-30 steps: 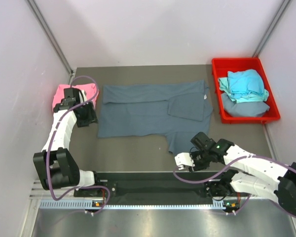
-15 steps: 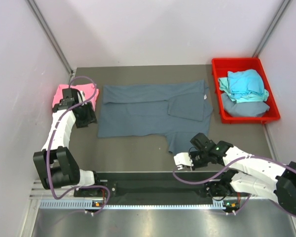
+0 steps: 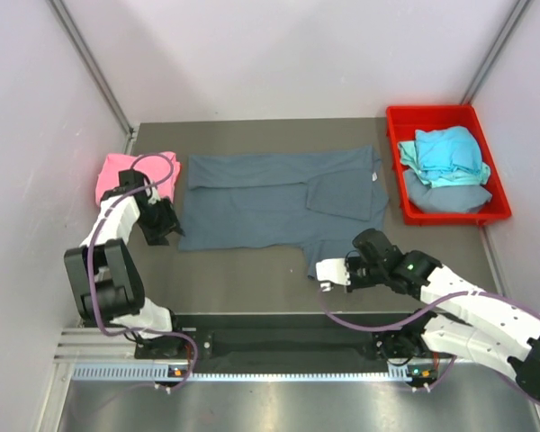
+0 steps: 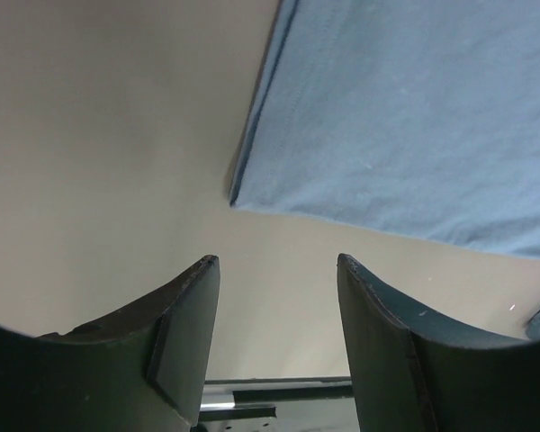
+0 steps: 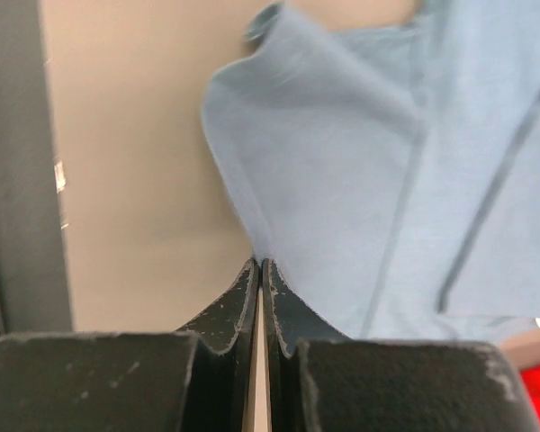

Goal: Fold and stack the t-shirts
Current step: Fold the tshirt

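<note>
A slate blue-grey t-shirt (image 3: 279, 202) lies spread flat across the middle of the table, with a flap hanging toward the near edge. My right gripper (image 3: 318, 270) is shut on that flap's near corner; in the right wrist view the jaws (image 5: 262, 263) pinch the cloth's edge (image 5: 360, 180). My left gripper (image 3: 169, 230) is open just off the shirt's near-left corner. In the left wrist view its fingers (image 4: 277, 270) hold nothing and the corner (image 4: 414, 117) lies just ahead of them. A folded pink t-shirt (image 3: 126, 171) rests at the far left.
A red plastic bin (image 3: 432, 112) stands at the back right, holding a crumpled turquoise t-shirt (image 3: 445, 153) on top of a blue-grey one (image 3: 445, 198). Walls close in on the left and right. A metal rail runs along the near edge.
My right gripper has gone from open to shut on the shirt's near corner. My left gripper has moved away from the pink shirt toward the blue-grey shirt's near-left corner.
</note>
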